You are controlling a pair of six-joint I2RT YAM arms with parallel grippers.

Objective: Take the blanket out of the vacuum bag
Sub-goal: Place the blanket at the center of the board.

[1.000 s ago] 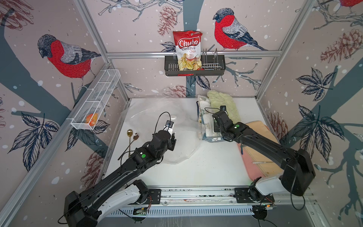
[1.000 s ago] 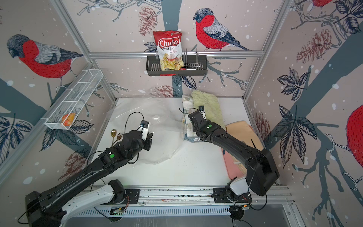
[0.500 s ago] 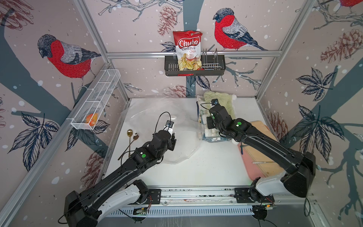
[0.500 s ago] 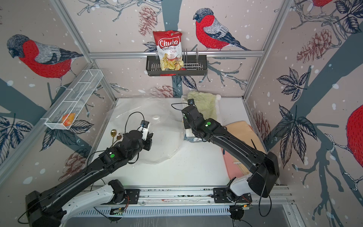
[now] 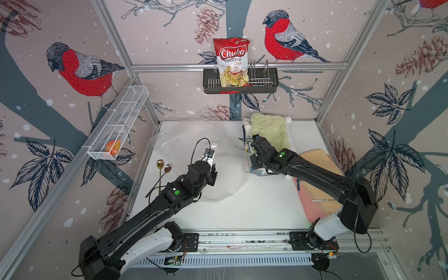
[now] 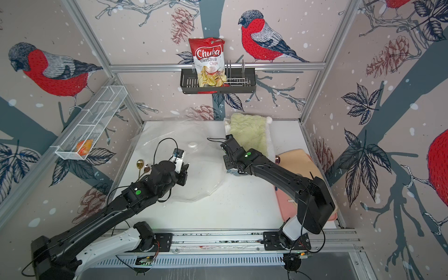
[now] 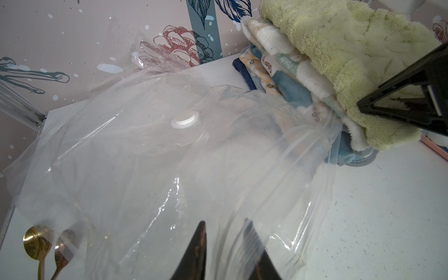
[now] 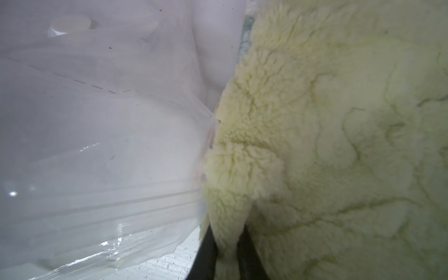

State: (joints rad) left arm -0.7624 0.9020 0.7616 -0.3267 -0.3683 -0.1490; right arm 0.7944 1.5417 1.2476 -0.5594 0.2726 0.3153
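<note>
Pale green fleece blanket with blue, white, perhaps star-printed yellow layers; clear vacuum bag, white valve cap; gold spoon; white tabletop.

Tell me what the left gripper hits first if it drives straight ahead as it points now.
The vacuum bag: its clear film lies across the tips of the left gripper, so plastic comes first. The blanket looks off to the side of that line; depth is unclear.
</note>
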